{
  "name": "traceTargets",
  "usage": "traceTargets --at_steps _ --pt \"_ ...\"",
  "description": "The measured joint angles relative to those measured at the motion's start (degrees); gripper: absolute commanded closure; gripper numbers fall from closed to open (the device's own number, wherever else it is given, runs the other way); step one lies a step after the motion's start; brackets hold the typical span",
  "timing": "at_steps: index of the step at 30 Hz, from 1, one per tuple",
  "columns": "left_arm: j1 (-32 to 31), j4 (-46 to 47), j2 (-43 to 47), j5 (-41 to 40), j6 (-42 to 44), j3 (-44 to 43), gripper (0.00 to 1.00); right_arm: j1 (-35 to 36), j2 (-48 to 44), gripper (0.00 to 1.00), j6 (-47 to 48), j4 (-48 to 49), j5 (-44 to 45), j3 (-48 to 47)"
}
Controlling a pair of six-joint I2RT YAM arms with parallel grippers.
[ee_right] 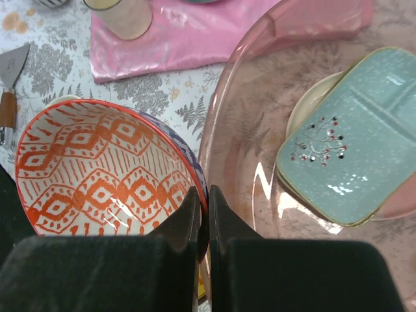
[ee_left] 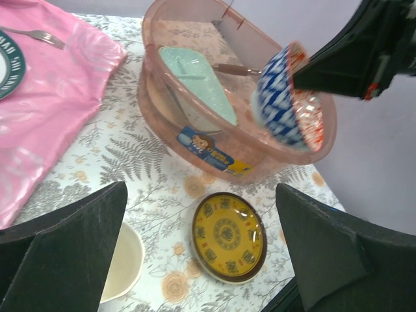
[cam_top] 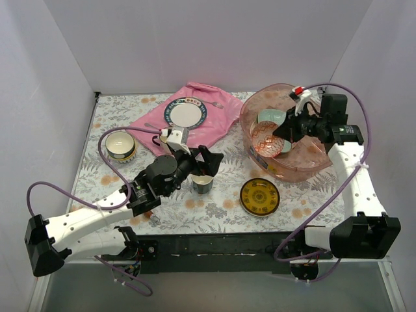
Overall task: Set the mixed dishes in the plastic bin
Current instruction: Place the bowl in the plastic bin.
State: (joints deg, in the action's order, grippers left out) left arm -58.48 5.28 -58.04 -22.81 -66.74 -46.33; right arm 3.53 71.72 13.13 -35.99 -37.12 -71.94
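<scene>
Orange-patterned inside and blue outside, the patterned bowl (ee_right: pixel 104 169) is hanging tilted above the left part of the plastic bin (cam_top: pixel 305 170). The right end effector (ee_right: pixel 201 208) is pinching the bowl's thin rim between nearly closed fingers, so the bowl is dangling from that edge rather than sitting level. It is hovering over the front part of the pale green tray (ee_right: pixel 351 136), which is leaning on a cream plate (ee_right: pixel 305 110) inside the bin, probably to land beside them. The left end effector (cam_top: pixel 207 161) is standing wide and holding nothing, right above the mug (cam_top: pixel 203 184) mid-tabletop. The yellow plate (cam_top: pixel 259 196) is lying just near of the bin.
</scene>
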Motion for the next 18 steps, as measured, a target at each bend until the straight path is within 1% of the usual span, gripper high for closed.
traceTargets --at_steps 7,10,18 --pt "0.42 -8.11 4.46 -2.03 2.32 0.31 0.02 -10.49 1.70 0.99 2.62 -0.22 -7.52 -5.84" --pt "0.52 -10.97 7.10 -3.10 2.40 2.03 0.02 -13.90 3.34 0.99 2.97 -0.20 -9.88 -8.11" --pt "0.57 -15.41 13.94 -4.44 1.07 6.25 0.02 -21.03 8.35 0.99 3.04 -0.22 -11.08 -12.02"
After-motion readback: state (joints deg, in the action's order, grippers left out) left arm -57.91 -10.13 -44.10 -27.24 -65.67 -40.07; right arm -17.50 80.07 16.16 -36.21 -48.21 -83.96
